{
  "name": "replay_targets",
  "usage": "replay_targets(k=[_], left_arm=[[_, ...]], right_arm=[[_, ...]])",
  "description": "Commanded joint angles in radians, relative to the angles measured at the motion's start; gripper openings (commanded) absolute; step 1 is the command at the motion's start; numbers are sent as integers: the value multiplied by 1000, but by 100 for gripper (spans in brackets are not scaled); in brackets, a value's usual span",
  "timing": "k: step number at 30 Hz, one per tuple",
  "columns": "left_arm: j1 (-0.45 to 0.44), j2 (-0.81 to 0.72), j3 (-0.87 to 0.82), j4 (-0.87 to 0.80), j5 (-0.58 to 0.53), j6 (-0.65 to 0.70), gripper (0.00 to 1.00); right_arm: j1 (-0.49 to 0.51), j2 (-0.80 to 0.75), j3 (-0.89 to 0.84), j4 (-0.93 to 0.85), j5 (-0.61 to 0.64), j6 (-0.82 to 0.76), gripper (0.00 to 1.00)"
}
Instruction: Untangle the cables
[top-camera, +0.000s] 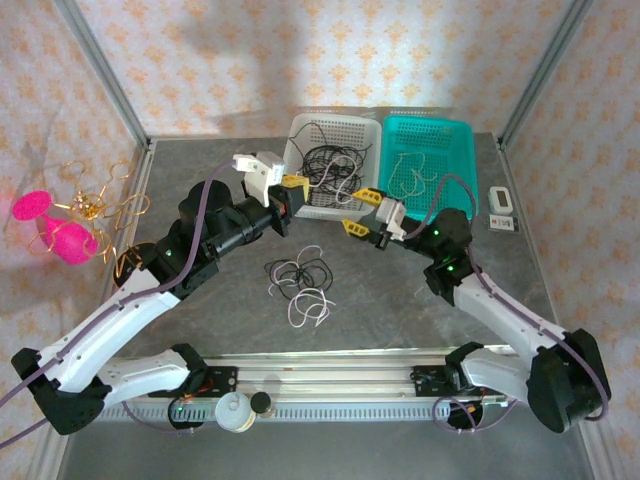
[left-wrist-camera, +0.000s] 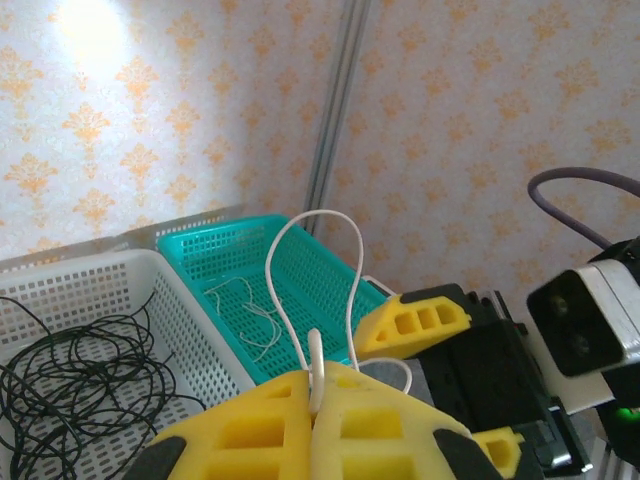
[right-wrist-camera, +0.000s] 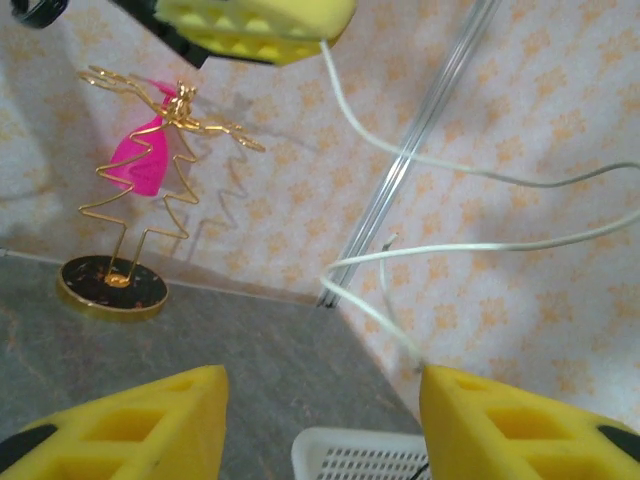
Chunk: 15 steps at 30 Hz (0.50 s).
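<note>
A white cable hangs in the air above the back of the table, in front of two baskets. The left gripper is clamped tight on it, and a tall loop rises from the closed yellow fingers. From there the cable runs across to the right gripper, whose jaws stand well apart. One strand drops close to its right finger, but nothing is pinched between them.

A loose pile of black and white cords lies on the table, near the middle and between the two arms. How many cords it holds is hard to make out, since they overlap.

More black cables are coiled in a white basket. Thin white strands lie in a teal basket, which touches it on the right. The grippers stand in front of both baskets and hide part of their near rims.

One gold wire ornament with pink parts stands at the far left, on the table. One small white device lies at the right edge, too small to identify. One white round object and one black knob sit by the front rail.
</note>
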Motion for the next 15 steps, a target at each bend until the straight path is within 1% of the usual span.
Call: replay_targets(k=[1,6,8,9,14,15], left_arm=[[6,-12,18,-6,22,-16,0],[6,-11,22,-12,21,-12,0],[6,-11,21,-12,19,-10,0],[7,-11,20,-11,18,-8,0],[6,-9,19,-6,20,-8,0],[6,-9,21,-5,18,-8,0]], right_arm=[[-4,21,34,144,-37,65,50],[-3,33,55,163,-52,89,48],[-3,33,60,163,-50,96,45],[-4,33,63,164,-53,100,42],[-2,62,68,164,-62,121,19],[-2,65,67,163,-62,123,16]])
